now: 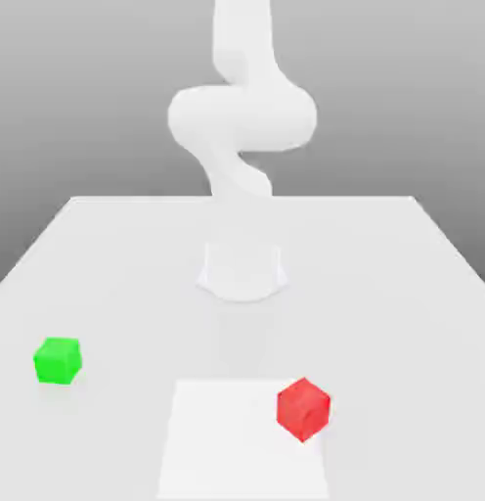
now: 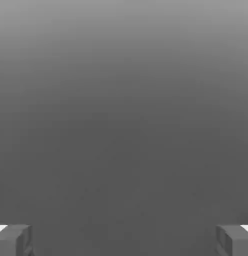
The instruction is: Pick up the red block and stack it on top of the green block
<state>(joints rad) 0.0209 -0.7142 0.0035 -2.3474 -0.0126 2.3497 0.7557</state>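
The red block rests on the table near the front, towards the exterior view's right, turned with a corner facing the camera. Far from it, on the exterior view's left, the green block sits alone on the table. In the hand view my gripper is open. Its two grey fingertips stand wide apart with nothing between them, in front of plain grey background. The white arm rises at the back centre, well away from both blocks.
The table is a flat white surface with its back edge behind the arm. A brighter white square patch lies flat at the front centre, and the red block stands on its right part. The arm's round base sits mid-table.
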